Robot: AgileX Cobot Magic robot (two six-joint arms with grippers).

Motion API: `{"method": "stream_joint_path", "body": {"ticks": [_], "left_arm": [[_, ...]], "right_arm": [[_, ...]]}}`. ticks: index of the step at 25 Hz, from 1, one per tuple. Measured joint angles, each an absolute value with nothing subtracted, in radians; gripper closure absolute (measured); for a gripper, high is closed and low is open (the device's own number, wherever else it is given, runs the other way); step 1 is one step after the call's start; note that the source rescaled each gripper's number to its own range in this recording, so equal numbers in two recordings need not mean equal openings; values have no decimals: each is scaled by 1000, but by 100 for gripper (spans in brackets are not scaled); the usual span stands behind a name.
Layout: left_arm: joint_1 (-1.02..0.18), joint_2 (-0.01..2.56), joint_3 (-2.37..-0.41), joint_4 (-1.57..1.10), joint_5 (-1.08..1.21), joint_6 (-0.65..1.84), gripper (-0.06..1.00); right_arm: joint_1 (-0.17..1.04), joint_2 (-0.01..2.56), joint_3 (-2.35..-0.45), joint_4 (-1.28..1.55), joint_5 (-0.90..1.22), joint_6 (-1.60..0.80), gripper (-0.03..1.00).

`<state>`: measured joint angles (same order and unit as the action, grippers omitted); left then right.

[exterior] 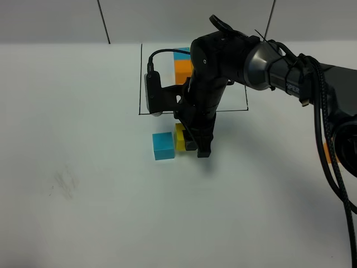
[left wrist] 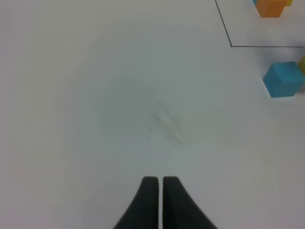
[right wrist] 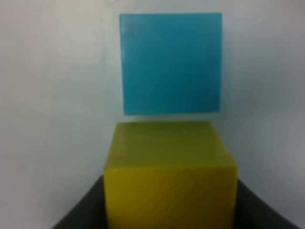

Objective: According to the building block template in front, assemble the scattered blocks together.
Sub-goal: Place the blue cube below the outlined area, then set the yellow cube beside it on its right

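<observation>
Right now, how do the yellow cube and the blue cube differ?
The yellow cube sits in the right claw; the blue cube stands free on the table. In the high view the yellow cube lies right of the blue cube. Both are plain, similar-sized cubes.

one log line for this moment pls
right gripper: shut on yellow cube | yellow cube: beside blue cube | left gripper: shut, empty | template: partly hidden

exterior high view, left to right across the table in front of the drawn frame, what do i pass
Faint grey smudge → sky-blue cube → yellow cube → orange cube, partly hidden at the right edge.
</observation>
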<state>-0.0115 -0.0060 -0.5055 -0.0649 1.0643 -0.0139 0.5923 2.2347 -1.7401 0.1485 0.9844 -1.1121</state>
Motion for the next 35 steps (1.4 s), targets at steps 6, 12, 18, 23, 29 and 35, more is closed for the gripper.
{"method": "stream_joint_path", "body": {"ticks": [6, 12, 18, 23, 29, 35], "left_arm": [[-12, -6, -505, -65, 1064, -14, 94], [-12, -6, -505, -65, 1064, -14, 94], [-12, -6, -505, -65, 1064, -14, 94], [-12, -6, -505, -65, 1064, -14, 94], [-12, -6, -505, -65, 1064, -14, 94], [-12, -6, -505, -65, 1064, -14, 94]], "right_arm": [[592, 2246, -1746, 151, 981, -1112, 43], [593, 2246, -1746, 153, 981, -1112, 43], [593, 2246, -1746, 154, 981, -1113, 43], [593, 2246, -1746, 154, 977, -1119, 43], [593, 2266, -1746, 154, 967, -1120, 43], [593, 2266, -1747, 154, 964, -1120, 43]]}}
